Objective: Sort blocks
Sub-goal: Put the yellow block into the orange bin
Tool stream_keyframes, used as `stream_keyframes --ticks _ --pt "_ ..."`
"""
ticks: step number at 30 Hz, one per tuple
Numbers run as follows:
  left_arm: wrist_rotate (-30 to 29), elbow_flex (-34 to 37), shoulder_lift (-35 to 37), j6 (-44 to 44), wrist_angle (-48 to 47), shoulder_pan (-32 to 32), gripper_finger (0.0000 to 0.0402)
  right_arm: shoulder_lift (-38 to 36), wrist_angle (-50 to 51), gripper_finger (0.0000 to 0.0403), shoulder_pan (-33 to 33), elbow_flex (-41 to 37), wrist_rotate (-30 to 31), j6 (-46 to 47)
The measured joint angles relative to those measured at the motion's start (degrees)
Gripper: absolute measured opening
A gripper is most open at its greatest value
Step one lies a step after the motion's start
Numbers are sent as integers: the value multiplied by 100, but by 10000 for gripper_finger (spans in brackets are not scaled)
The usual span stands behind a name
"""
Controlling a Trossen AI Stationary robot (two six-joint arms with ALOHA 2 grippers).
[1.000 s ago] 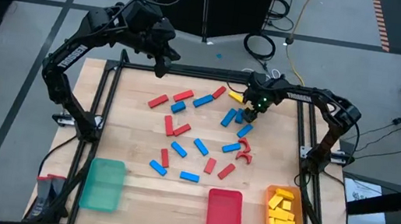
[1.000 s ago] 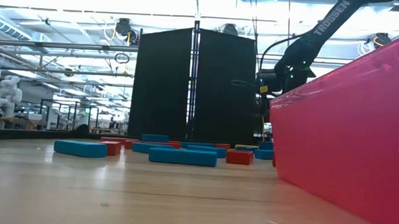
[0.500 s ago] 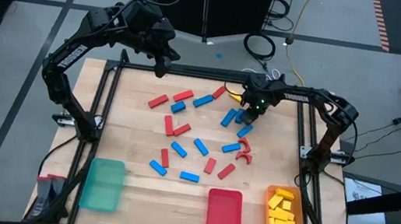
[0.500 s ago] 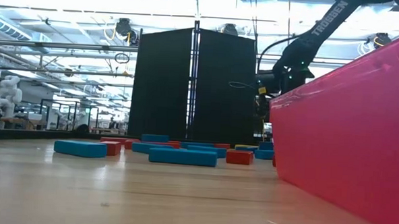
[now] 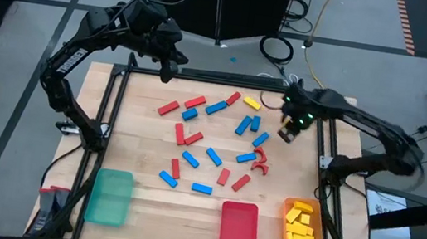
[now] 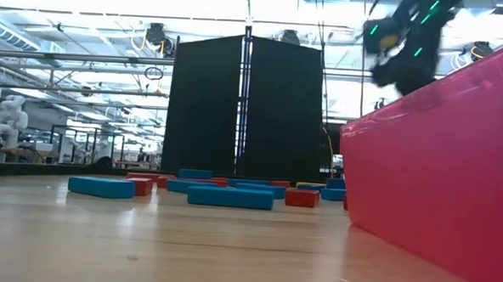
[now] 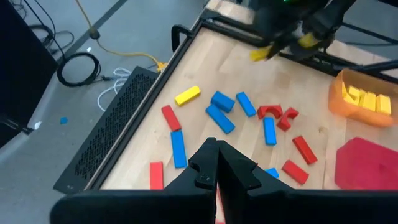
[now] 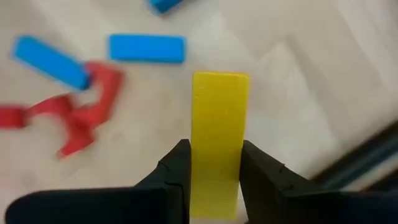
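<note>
Red and blue blocks (image 5: 213, 155) lie scattered flat on the wooden table, with two red arches (image 5: 259, 161) and one yellow block (image 5: 251, 103) near the far edge. My right gripper (image 5: 286, 135) hangs above the table's far right part, shut on another yellow block (image 8: 217, 124). My left gripper (image 5: 169, 68) waits shut above the far edge at the left, touching nothing. My right gripper pinches the yellow block by its two long sides (image 8: 214, 180) between its two fingers, at one end. The fingers lie along the block, which sticks out past the fingertips. They come from above, and the block is lifted clear of the table.
Along the near edge stand a green tray (image 5: 110, 197), a red tray (image 5: 238, 229) and an orange tray (image 5: 301, 228) holding several yellow blocks. A dark frame rail (image 5: 327, 144) borders the table's right side, close to my right gripper.
My right gripper has left the far edge by the yellow blocks. It has gone up and toward the table's right edge, a little nearer, carrying one yellow block lifted clear. The other yellow block stays where it was.
</note>
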State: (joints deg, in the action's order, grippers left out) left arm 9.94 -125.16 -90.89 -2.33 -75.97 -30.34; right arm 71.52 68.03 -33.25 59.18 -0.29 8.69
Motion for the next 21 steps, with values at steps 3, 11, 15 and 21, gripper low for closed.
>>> stream_keyframes --ticks 3,11,15,21 --pt "2 0 13 -1 -47 0 6 -850 812 80 650 0 -6 937" --pt "2 0 11 -125 -6 -1 6 -2362 1911 80 2741 0 -7 4031" --pt "2 0 11 -122 59 1 6 -2200 1780 80 3527 -2 -3 4627" --pt "2 0 11 -102 -3 0 6 -1771 971 80 4870 -505 -4 5214"
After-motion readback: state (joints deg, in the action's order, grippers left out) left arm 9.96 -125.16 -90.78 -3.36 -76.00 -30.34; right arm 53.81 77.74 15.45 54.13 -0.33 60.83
